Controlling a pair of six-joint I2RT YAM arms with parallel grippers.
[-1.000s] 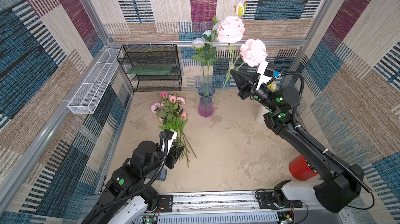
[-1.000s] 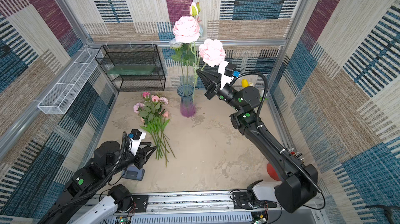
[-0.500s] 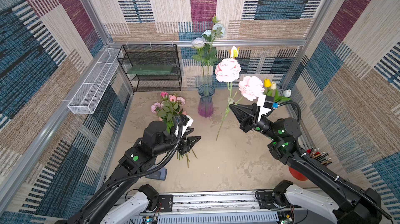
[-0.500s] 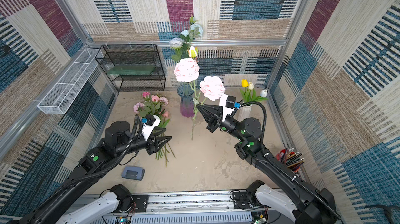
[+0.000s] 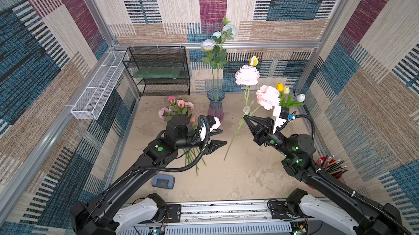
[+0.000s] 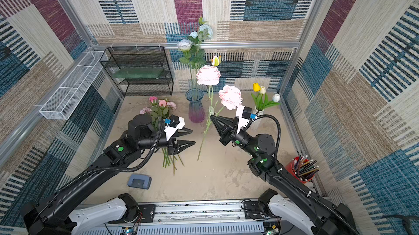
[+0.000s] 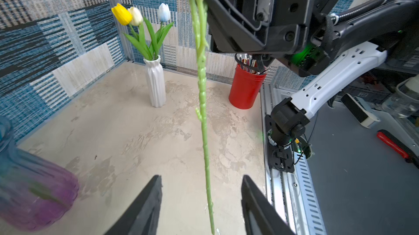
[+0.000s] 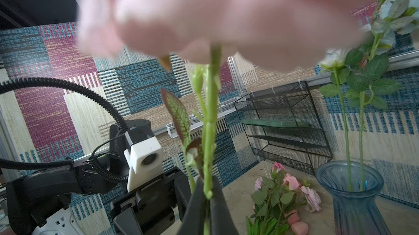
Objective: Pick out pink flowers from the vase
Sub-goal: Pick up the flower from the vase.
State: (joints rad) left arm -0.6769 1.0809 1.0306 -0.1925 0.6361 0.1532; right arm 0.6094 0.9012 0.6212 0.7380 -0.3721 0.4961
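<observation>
The right end effector (image 5: 245, 117) is clamped tight on a long green-stemmed spray of two large ruffled pink blooms (image 5: 247, 75). In a top view it holds the spray in the air, clear of the vase, with the stem's lower end hanging over the beige counter (image 5: 238, 177). The left end effector (image 5: 223, 136) stands partly open and empty, its tips just beside that stem. At the back, a blue-to-purple glass vase (image 5: 215, 105) holds only white and pale blue roses (image 5: 207, 45). A bunch of smaller pink flowers (image 5: 179, 106) lies flat on the counter near the vase, its stems passing under the left arm. The left wrist view shows the hanging stem between the two black fingers (image 7: 145, 209), touching neither. Beyond it, a white ribbed vase (image 7: 155, 81) holds yellow and white tulips (image 7: 122, 15), and a red cup (image 7: 246, 91) holds pencils. In the right wrist view the closed fingers pinch the stem low down, and one pink bloom fills the upper frame as a blur. The glass vase with its two rose stems stands on the counter, and the pink bunch lies just beside it.
</observation>
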